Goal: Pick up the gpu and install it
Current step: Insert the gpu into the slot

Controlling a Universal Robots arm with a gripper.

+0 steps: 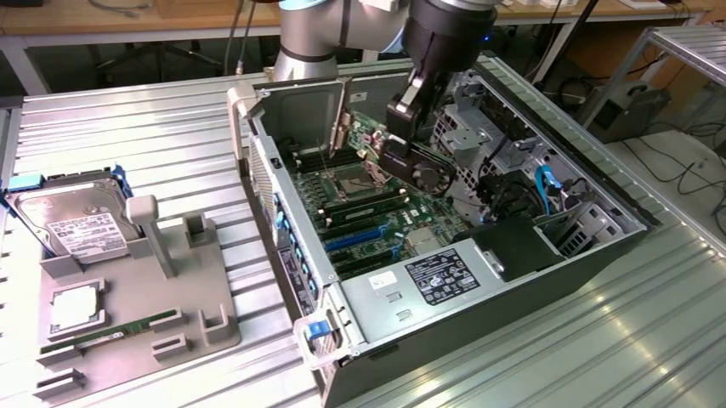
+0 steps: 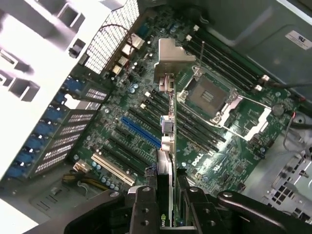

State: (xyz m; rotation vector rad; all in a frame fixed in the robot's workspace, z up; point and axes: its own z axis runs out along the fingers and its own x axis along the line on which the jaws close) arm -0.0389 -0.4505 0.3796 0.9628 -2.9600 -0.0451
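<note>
**Gpu pinched in the claw, hanging over the motherboard**

At the exterior view's left you have the grey fixture tray [image 1: 136, 331], with the silver hard drive [image 1: 74, 223] at its far end and the green RAM stick [image 1: 114, 333] nearer.

Moving right, the open computer case [image 1: 511, 314] lies on its side with the motherboard [image 1: 365, 197] facing up. The blue slots [image 1: 357, 240] sit in the board's near-left part.

Further right and farther back, the gripper [image 2: 168, 191] is down inside the case. Its fingers [image 2: 142, 209] are pressed onto the two flat faces of the gpu [image 1: 417, 168], so the claw is pinching the card.

The relation that matters is this:
- **Card and claw:** the card hangs below the claw, and the wrist view shows it edge-on. Its long axis runs away from the fingers to its silver bracket [image 2: 173, 58], which points toward the perforated rear wall [image 2: 114, 39] of the case.
- **Card and slots:** in the exterior view the card sits right of and beyond the blue slots. In the wrist view the long blue slot lies off to one side of the card's edge rather than under it.

You can judge the card to be above the board and not seated, though whether it touches anything beneath is hidden.
</note>
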